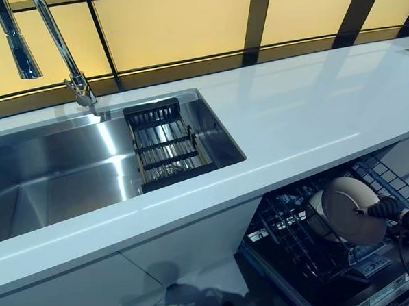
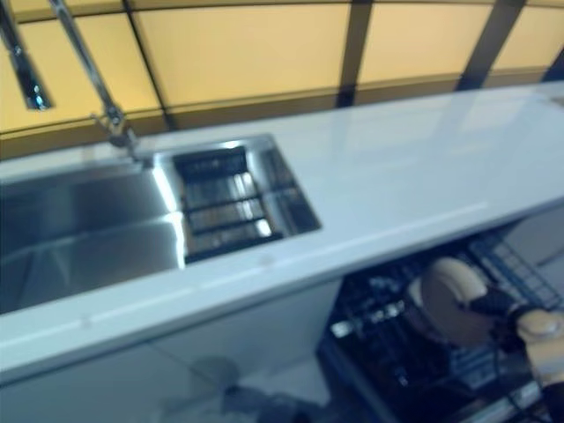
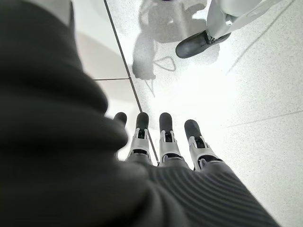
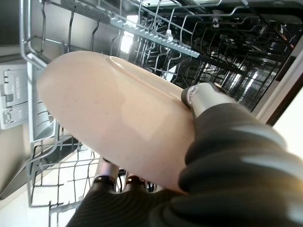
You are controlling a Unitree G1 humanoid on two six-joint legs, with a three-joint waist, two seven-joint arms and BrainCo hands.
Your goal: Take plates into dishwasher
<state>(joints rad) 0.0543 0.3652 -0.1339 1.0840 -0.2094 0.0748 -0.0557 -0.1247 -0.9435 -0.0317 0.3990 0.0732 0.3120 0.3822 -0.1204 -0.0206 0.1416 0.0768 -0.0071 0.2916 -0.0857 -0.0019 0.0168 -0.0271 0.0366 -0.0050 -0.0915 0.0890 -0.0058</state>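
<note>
Fingers of my right hand pinch plate over dishwasher rack (left hand idle, fingers straight). Loading step; next, slot plate upright between tines.

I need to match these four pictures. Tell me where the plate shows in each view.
Left eye view: plate at lower right, over the dishwasher rack, held by the right hand.
Right eye view: lower right, over the same rack.
Left wrist view: not in it; only the left hand and floor.
Right wrist view: fills the middle.
Shared landmark: the rack.
</note>
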